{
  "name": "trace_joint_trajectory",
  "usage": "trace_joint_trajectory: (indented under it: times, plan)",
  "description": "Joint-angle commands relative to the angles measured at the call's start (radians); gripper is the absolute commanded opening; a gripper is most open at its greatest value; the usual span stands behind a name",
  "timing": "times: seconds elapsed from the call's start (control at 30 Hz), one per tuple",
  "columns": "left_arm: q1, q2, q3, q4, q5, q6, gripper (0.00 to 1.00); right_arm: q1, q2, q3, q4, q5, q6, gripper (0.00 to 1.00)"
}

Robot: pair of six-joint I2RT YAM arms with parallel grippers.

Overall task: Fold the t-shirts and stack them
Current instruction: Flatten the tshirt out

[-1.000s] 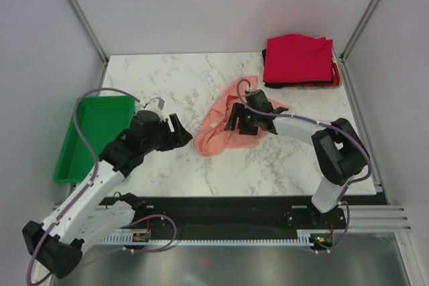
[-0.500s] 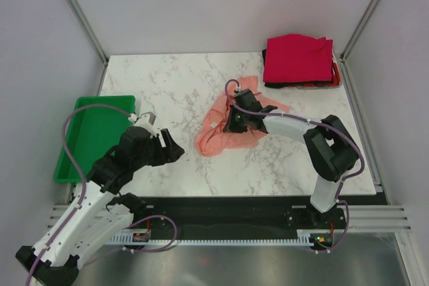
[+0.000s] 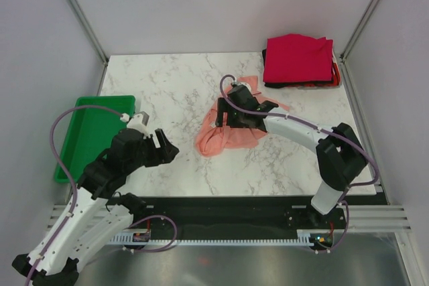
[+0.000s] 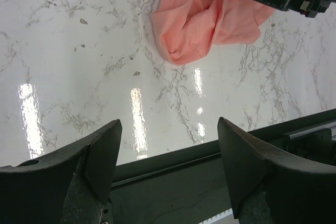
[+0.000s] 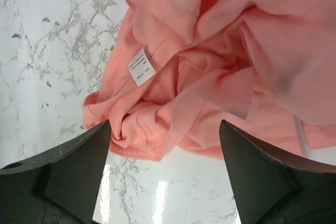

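Note:
A salmon-pink t-shirt (image 3: 224,137) lies crumpled on the marble table (image 3: 167,78) near its middle. Its white label (image 5: 143,65) faces up. My right gripper (image 3: 229,116) is open and empty, and hovers over the shirt's left part; the right wrist view shows the cloth (image 5: 210,66) between and beyond the open jaws (image 5: 164,124). My left gripper (image 3: 165,148) is open and empty, to the left of the shirt and apart from it, above bare table (image 4: 169,121). A folded crimson t-shirt (image 3: 298,58) tops a stack at the back right. Black and orange-red edges show beneath it.
A green plastic tray (image 3: 87,132) stands at the table's left edge, beside my left arm. The near table edge and a dark rail (image 4: 173,182) lie on the near side of my left gripper. Frame posts rise at both back corners.
My left arm has drawn back toward the near left, away from the shirt. My right gripper has shifted left over the pink shirt. The shirt has kept its place.

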Motion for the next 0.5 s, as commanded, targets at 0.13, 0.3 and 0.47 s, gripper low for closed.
trace_joint_trajectory:
  times: [0.13, 0.3, 0.47]
  plan:
    - [-0.002, -0.036, 0.006, 0.018, -0.028, 0.041, 0.81, 0.004, 0.127, 0.149, -0.111, 0.177, -0.020, 0.87]
    - [-0.002, -0.048, 0.000, 0.030, -0.027, 0.041, 0.81, 0.007, 0.170, 0.209, -0.199, 0.283, -0.062, 0.82]
    - [-0.002, -0.047, -0.004, 0.036, -0.027, 0.039, 0.81, 0.007, 0.204, 0.203, -0.213, 0.291, -0.071, 0.73]
